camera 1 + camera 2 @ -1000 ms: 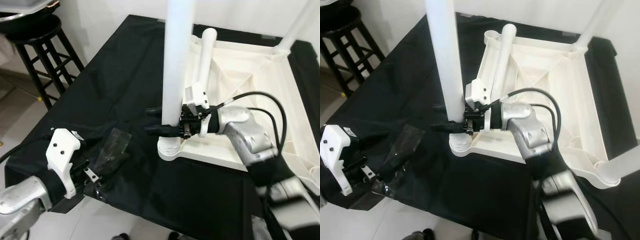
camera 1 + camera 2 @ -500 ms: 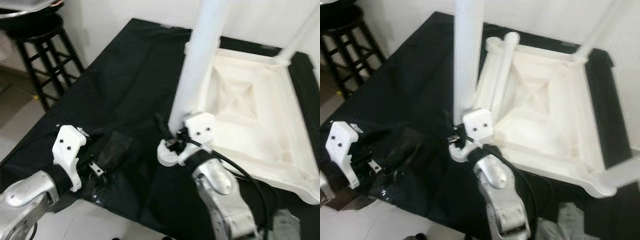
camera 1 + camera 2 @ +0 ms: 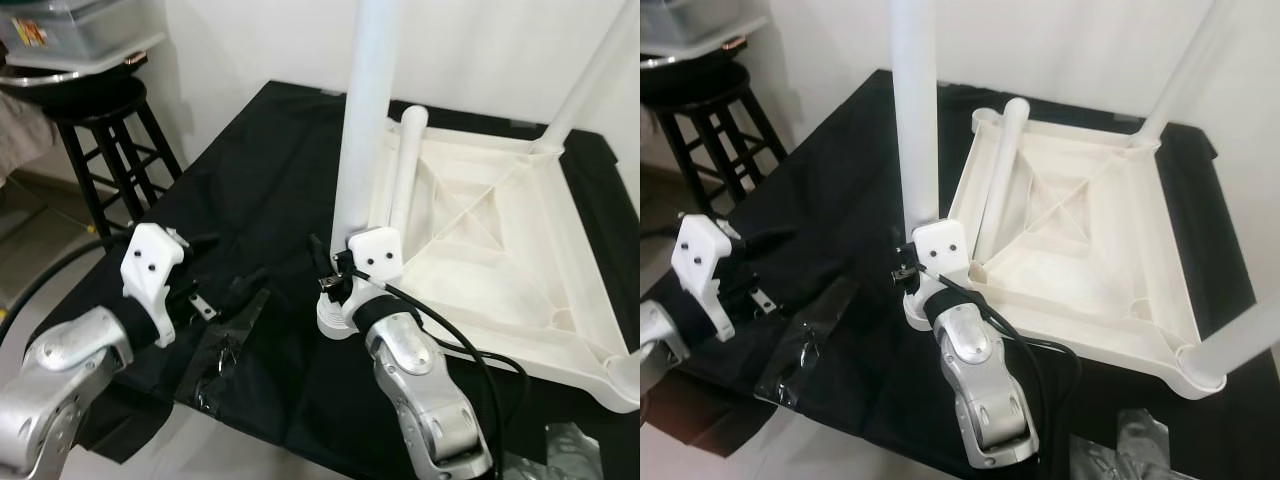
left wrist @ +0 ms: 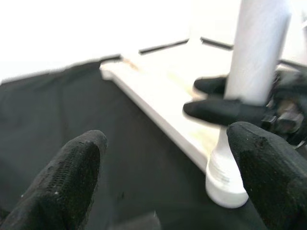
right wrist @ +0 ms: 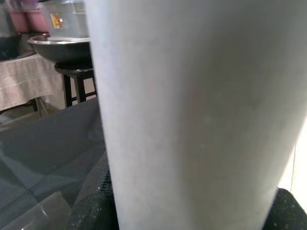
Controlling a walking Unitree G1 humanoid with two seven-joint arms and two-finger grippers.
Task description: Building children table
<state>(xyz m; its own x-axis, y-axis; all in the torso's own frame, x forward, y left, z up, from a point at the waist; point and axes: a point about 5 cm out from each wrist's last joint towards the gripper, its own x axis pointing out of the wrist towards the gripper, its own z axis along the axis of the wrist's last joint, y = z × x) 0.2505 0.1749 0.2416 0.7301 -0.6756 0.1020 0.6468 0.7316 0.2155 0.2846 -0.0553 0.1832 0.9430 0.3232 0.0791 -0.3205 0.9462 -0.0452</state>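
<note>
A white children's table top (image 3: 500, 250) lies upside down on black cloth. At its near left corner a white leg (image 3: 365, 120) stands upright in its socket. My right gripper (image 3: 325, 270) is shut on this leg just above the socket; the leg (image 5: 192, 110) sits between its black fingers (image 5: 91, 201). A loose leg (image 3: 405, 170) lies slanted inside the table top. My left gripper (image 3: 225, 265) hovers open over the cloth left of the upright leg, holding nothing, its fingers (image 4: 67, 182) spread wide and pointing at that leg (image 4: 254, 62).
Two more legs stand upright, at the far right corner (image 3: 590, 75) and the near right corner (image 3: 1240, 340). A clear plastic bag (image 3: 225, 340) lies on the cloth below my left gripper. A black stool (image 3: 100, 130) carrying a bowl stands at the left.
The camera has shifted. My right arm has swung from the right side of the leg to its near side, with the gripper staying on the leg. My left gripper has come up nearer the leg.
</note>
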